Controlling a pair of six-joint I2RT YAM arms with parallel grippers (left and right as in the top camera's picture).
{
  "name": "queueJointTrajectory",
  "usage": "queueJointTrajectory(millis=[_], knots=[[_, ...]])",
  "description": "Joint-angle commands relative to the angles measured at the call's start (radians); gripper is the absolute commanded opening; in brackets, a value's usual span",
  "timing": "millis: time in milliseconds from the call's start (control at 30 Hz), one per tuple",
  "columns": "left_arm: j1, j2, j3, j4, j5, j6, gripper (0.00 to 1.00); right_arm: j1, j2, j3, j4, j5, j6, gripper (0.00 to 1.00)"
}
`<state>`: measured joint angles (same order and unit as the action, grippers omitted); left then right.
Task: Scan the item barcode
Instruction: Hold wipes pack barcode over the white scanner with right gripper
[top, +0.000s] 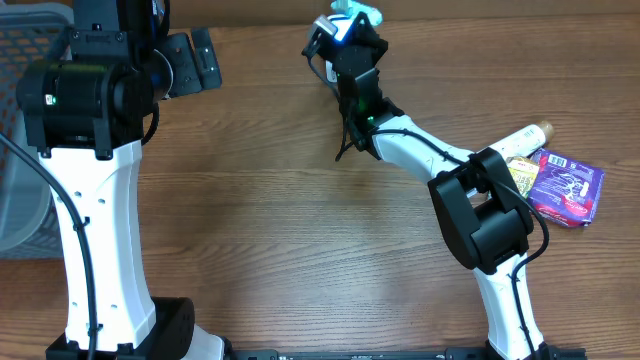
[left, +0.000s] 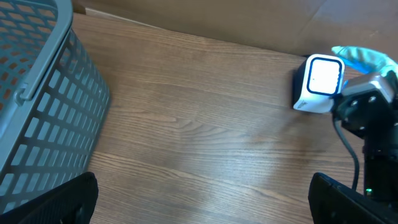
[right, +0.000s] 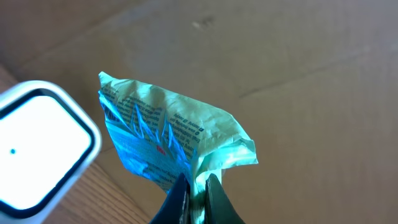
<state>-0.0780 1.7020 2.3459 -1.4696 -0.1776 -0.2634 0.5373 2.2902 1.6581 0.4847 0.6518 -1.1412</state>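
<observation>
Table (top: 280, 200) carries one scanner (left: 318, 84), one basket (left: 37, 106); right gripper (right: 198, 186) pinches one packet (right: 168, 130).

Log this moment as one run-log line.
right gripper: shut on teal packet, beside scanner | left gripper: open, empty, near basket | scan result: cannot tell

Your table (top: 260, 200), placed from the scanner (left: 319, 84):
- scanner: on the table, at its far edge.
- packet (right: 168, 134): just right of the scanner, clamped in the right gripper (right: 197, 183).
- basket (left: 43, 106): well left of the scanner.
- cluster of packets (top: 560, 185): well right of the scanner, nearer the arm bases, touching one another.
</observation>
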Motion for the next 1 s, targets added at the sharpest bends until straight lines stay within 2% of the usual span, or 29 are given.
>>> queueJointTrajectory(millis=[0,967], knots=[[-0.001,0.005,0.011,0.003,-0.013,-0.013,1.0,-0.003,0.005,0.012,0.011,-0.018,-0.009,0.04],[0.002,0.01,0.011,0.003,-0.013,-0.013,1.0,-0.055,0.027,0.012,-0.022,-0.126,-0.012,0.04]])
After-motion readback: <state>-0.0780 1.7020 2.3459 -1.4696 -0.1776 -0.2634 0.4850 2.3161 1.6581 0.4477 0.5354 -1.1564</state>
